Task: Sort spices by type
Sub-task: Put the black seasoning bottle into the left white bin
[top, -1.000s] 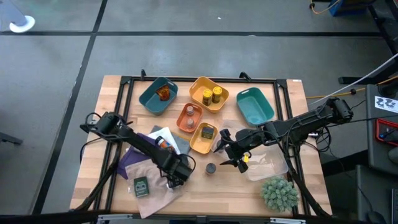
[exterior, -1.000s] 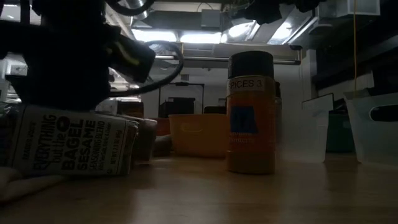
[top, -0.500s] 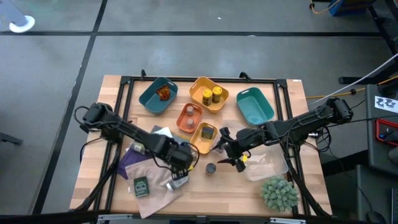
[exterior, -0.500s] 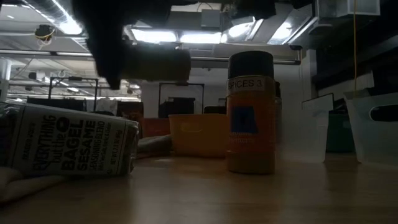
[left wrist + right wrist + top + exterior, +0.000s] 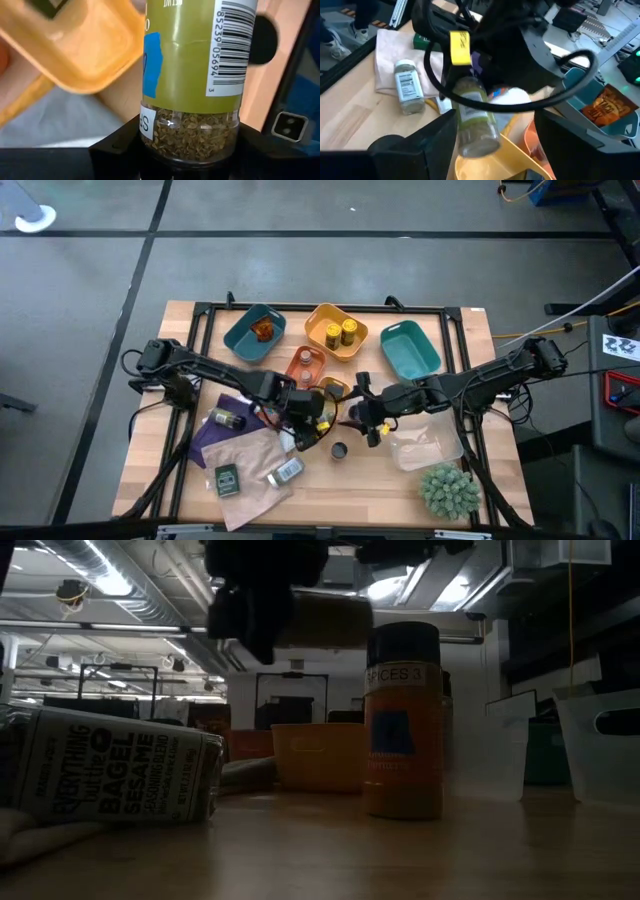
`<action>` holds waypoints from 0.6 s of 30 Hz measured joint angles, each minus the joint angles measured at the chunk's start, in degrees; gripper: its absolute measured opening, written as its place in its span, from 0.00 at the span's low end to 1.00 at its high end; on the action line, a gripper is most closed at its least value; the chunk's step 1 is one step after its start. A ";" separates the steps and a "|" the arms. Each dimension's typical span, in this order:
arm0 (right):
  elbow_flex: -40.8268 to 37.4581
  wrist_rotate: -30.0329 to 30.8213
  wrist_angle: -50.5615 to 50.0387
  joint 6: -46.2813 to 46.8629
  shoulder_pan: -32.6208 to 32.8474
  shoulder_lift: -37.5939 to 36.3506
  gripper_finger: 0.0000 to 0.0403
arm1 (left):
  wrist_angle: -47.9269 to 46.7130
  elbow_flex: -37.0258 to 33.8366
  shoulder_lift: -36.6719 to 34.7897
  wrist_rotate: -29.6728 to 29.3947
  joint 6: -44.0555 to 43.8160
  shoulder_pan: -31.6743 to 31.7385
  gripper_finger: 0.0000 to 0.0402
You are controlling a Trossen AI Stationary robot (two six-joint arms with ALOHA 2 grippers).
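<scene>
trays: two teal (image 5: 254, 335) (image 5: 409, 350) at 11 and 1 o'clock; yellow (image 5: 336, 332) at 12 | plant (image 5: 448, 490) at 5 o'clock

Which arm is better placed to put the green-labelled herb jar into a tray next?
Left. Its gripper already holds the green-labelled clear herb jar beside the small yellow tray; the right gripper holds nothing.

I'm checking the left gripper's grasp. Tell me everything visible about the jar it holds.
The jar is clear, with a yellow-green label, blue patch, white barcode panel and dried green-brown flakes showing inside. The left gripper clamps one end and holds it clear of the table, over the small yellow tray; its cap is hidden.
</scene>
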 joint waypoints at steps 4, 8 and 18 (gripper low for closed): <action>0.00 0.80 -1.14 -0.01 0.00 0.00 0.66 | 2.90 0.00 -0.11 2.06 0.16 1.64 0.47; 0.00 0.36 -1.60 0.01 0.00 0.00 0.66 | 4.24 0.00 -0.17 3.83 0.10 2.76 0.47; 0.02 6.37 -3.39 0.03 0.06 0.75 0.66 | 9.06 0.00 -0.20 7.55 -0.52 3.23 0.47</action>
